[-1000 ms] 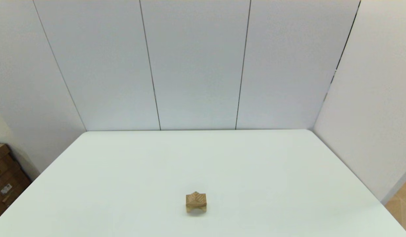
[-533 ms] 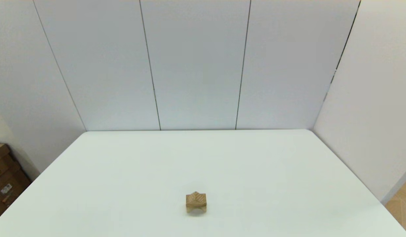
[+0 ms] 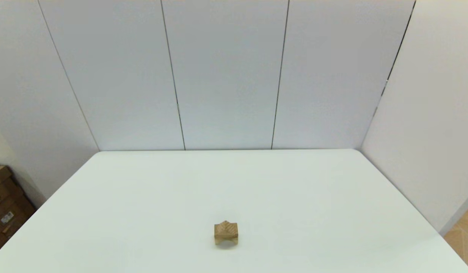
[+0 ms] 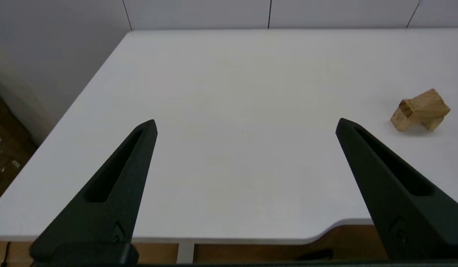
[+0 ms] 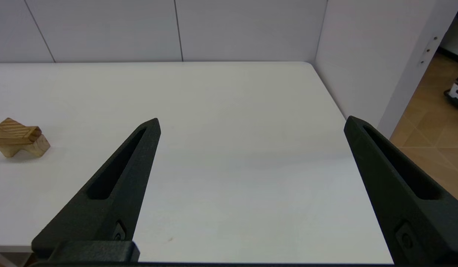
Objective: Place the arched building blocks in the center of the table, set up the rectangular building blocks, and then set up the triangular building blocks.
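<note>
Desk (image 3: 294, 189) is carrying one small stack near its front middle: arched block (image 3: 226, 238) at bottom, rectangular block (image 4: 424, 107) across it, triangular block (image 3: 226, 226) seemingly topping. Build is looking complete. Left claw (image 4: 245, 128) and right claw (image 5: 251, 126) are hanging wide, empty, at the near edge.

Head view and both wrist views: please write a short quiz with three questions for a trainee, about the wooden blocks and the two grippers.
1. Fill in: the jaws of the left gripper and the right gripper stand ___.
2. Choose: where are the wooden blocks?
A) on the table, free of both grippers
B) between the left jaws
C) on the floor
3. True or false: the wooden blocks lie scattered far apart.

Key: 1 open; 2 A; 3 false, they sit together in one pile.
</note>
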Controlling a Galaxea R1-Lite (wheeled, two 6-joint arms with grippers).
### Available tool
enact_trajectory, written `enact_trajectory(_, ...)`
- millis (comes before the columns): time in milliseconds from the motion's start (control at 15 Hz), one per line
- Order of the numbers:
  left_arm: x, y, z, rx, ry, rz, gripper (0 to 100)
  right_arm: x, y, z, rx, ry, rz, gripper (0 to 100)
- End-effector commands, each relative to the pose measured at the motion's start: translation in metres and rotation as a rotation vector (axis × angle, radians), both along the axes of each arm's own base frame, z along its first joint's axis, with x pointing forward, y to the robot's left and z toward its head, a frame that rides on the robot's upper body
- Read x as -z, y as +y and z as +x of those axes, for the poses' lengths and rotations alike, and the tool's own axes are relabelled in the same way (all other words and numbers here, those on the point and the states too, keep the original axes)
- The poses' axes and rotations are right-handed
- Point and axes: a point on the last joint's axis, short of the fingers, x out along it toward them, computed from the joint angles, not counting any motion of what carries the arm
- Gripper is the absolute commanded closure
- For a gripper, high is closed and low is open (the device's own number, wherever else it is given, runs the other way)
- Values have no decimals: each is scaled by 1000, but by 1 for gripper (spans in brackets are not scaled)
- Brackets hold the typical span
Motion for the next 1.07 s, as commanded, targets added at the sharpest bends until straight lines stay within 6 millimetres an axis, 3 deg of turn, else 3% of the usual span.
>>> enact_trajectory(67,1,0,2,1,-32,-7,0,0,0,0,-1,-1,0,0)
enact_trajectory(1067,1,0,3,-2,-32,-14,0,0,0,0,-1,-1,0,0)
